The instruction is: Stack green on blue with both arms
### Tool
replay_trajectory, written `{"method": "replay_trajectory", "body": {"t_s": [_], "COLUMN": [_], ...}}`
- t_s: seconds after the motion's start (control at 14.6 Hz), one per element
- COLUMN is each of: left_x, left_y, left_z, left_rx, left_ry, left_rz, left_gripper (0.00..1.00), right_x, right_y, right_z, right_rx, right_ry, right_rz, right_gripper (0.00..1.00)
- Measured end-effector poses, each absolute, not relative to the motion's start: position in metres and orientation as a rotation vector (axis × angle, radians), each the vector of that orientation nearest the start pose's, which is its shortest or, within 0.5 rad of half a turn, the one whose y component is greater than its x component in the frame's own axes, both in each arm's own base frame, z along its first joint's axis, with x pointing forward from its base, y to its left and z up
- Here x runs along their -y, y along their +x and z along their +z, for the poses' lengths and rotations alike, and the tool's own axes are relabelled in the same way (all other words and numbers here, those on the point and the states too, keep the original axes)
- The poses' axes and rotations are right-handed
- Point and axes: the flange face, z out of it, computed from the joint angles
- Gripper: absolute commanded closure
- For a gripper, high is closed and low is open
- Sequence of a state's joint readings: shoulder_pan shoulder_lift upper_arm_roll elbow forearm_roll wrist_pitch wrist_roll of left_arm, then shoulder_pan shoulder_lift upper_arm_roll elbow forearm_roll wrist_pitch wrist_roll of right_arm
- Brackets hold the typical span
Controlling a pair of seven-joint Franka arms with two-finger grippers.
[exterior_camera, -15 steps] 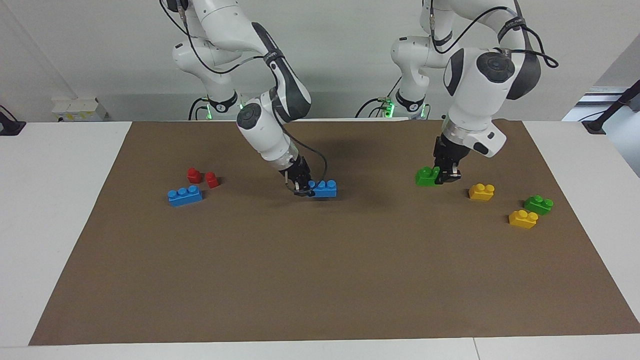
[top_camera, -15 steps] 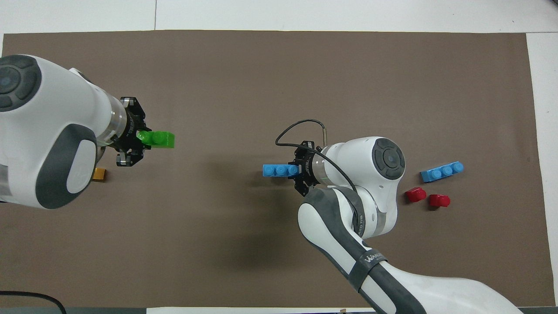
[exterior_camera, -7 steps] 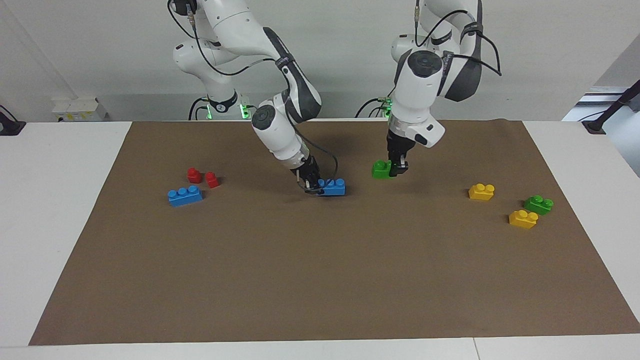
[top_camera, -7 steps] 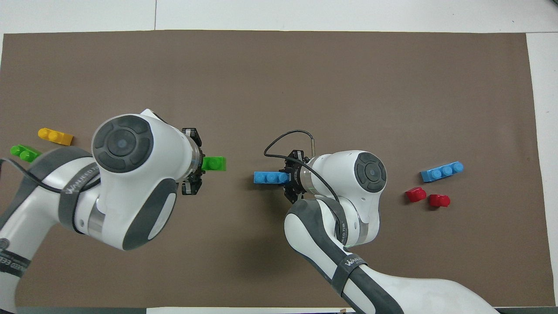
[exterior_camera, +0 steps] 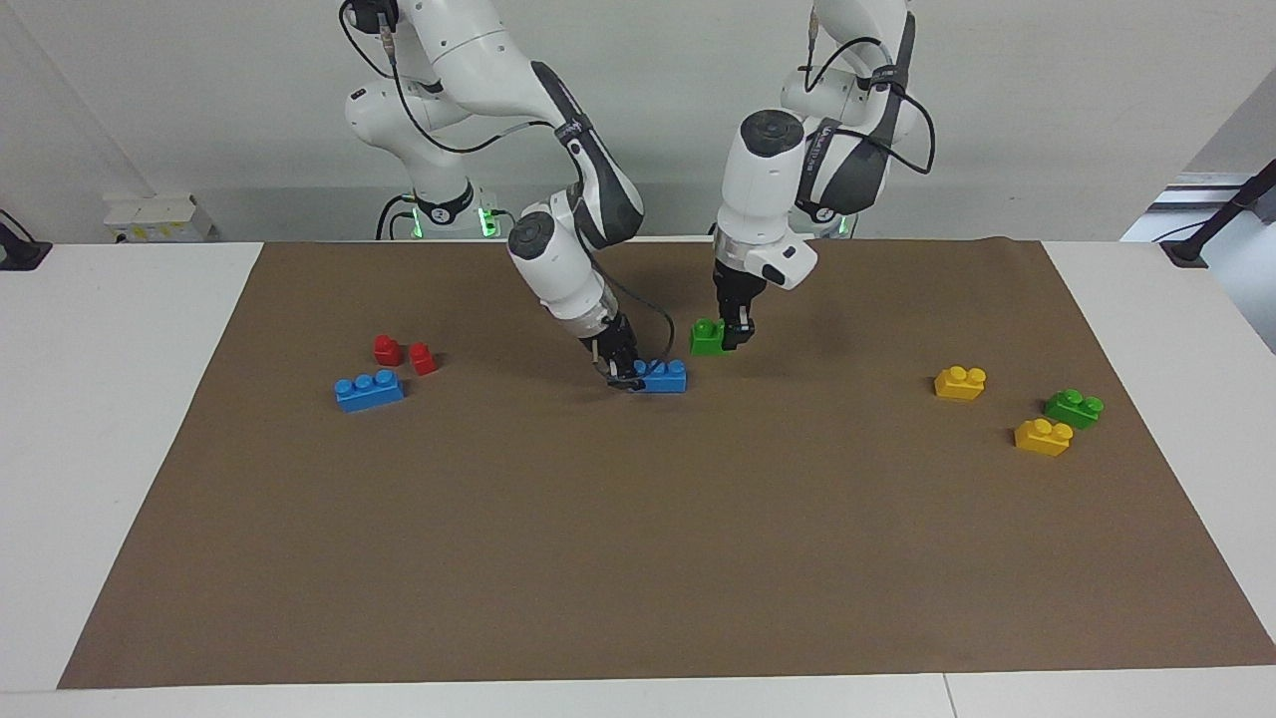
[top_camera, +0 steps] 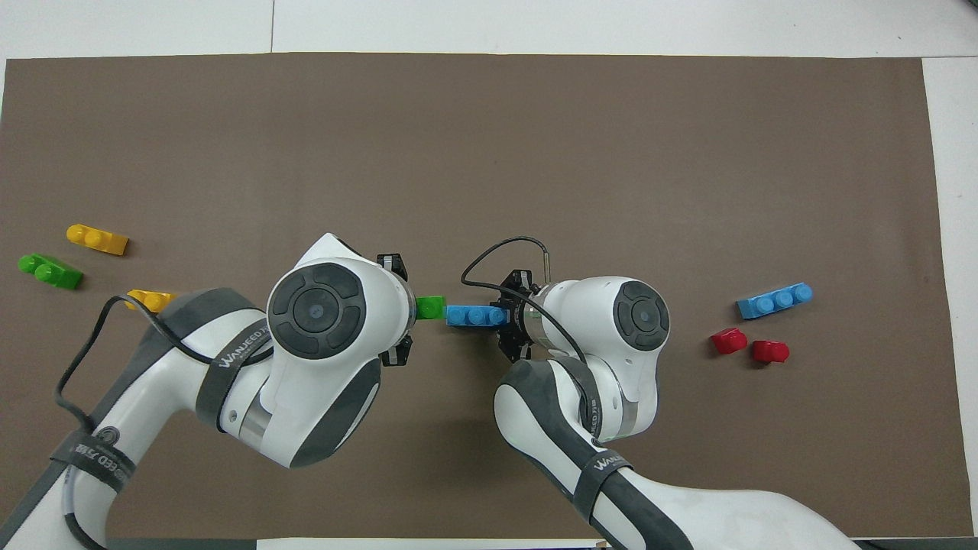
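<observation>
Near the middle of the brown mat (exterior_camera: 638,558), my right gripper (exterior_camera: 626,377) is shut on one end of a long blue brick (exterior_camera: 662,376), held level and low at the mat. My left gripper (exterior_camera: 736,335) is shut on a small green brick (exterior_camera: 707,339), which hangs well above the mat, just beside the blue brick's free end and well higher. From overhead, the green brick (top_camera: 430,307) and the blue brick (top_camera: 475,315) sit end to end, almost touching. The left gripper (top_camera: 405,309) is largely hidden under its own wrist, while the right gripper (top_camera: 510,315) shows at the blue brick's end.
A second blue brick (exterior_camera: 369,390) and two red bricks (exterior_camera: 387,349) (exterior_camera: 423,358) lie toward the right arm's end. Two yellow bricks (exterior_camera: 960,382) (exterior_camera: 1043,437) and another green brick (exterior_camera: 1074,408) lie toward the left arm's end.
My left arm has carried the green brick from its end of the table toward the middle, up to the blue brick. The right gripper shifted slightly with the blue brick.
</observation>
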State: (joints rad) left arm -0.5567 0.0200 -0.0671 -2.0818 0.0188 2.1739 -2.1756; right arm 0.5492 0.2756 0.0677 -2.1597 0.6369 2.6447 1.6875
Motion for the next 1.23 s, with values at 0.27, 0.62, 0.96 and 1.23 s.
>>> {"method": "replay_trajectory", "body": {"t_s": [0.27,0.62,0.96,1.23], "left_x": [0.353,0.368,0.377,0.382], "left_y": [0.442,0.439,0.437,0.436], "left_z": [0.401,0.380,0.366,0.357], "left_rx": [2.241,2.253,2.244,2.243], "left_ry": [-2.299,-2.291,-2.300,-2.298], "left_rz": [-0.032,-0.071,-0.093,-0.122], "left_gripper": [1.00,1.00,1.00,1.00], "right_x": [-0.323,-0.323,-0.323,-0.323], "right_y": [0.483,0.483,0.483,0.482], "right_z": [0.286,0.286,0.286,0.286], "right_rx": [-2.007,-2.007,-2.006,-2.004], "right_ry": [-1.930,-1.929,-1.930,-1.931], "right_rz": [0.367,0.365,0.364,0.364], "right_gripper": [1.00,1.00,1.00,1.00]}}
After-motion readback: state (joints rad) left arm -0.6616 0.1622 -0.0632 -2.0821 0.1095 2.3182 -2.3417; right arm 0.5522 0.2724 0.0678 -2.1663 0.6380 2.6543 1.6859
